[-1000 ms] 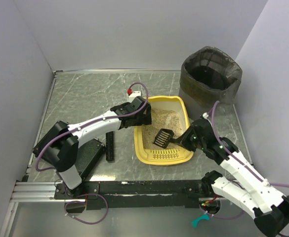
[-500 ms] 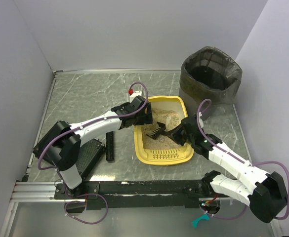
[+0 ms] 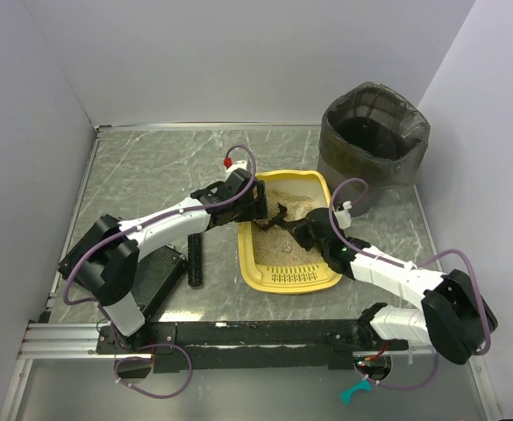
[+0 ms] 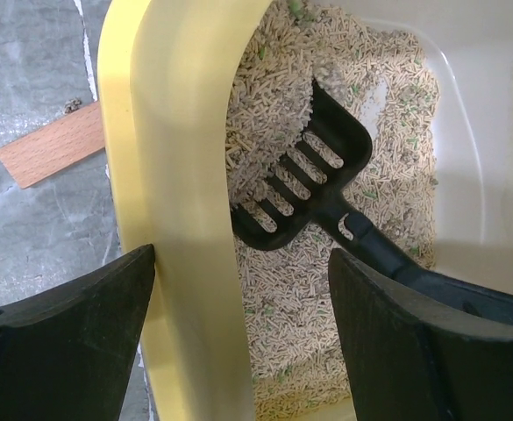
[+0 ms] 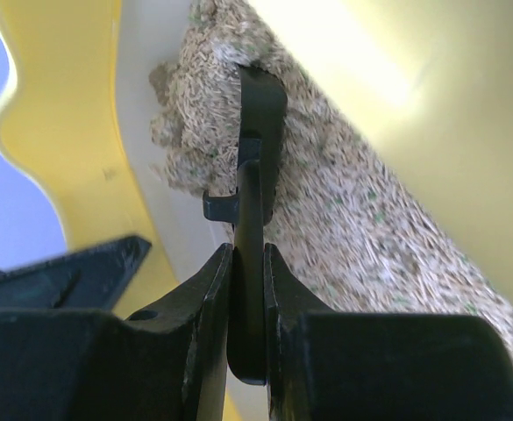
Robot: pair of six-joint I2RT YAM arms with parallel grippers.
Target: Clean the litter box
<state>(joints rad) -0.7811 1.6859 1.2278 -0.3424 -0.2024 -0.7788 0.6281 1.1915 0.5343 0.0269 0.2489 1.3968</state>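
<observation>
From above, the shallow yellow plastic rectangular litter box (image 3: 247, 263), slotted at its near end, is seen on the grey marbled table (image 3: 151, 167), near a dark grey round lined bin (image 3: 335, 145). The left gripper (image 3: 258, 209) is placed at its left rim and the right gripper (image 3: 304, 230) over its middle.

In the left wrist view, the jaws are held apart astride that rim, not clamped. A black slotted plastic scoop (image 4: 300, 171) is dug into the beige granular litter (image 4: 274, 79).

In the right wrist view, the scoop's handle is pinched between closed jaws.

The litter box is judged stiff, smooth, weighted by its fill and liable to slide. The rim is best gripped to steady it.
</observation>
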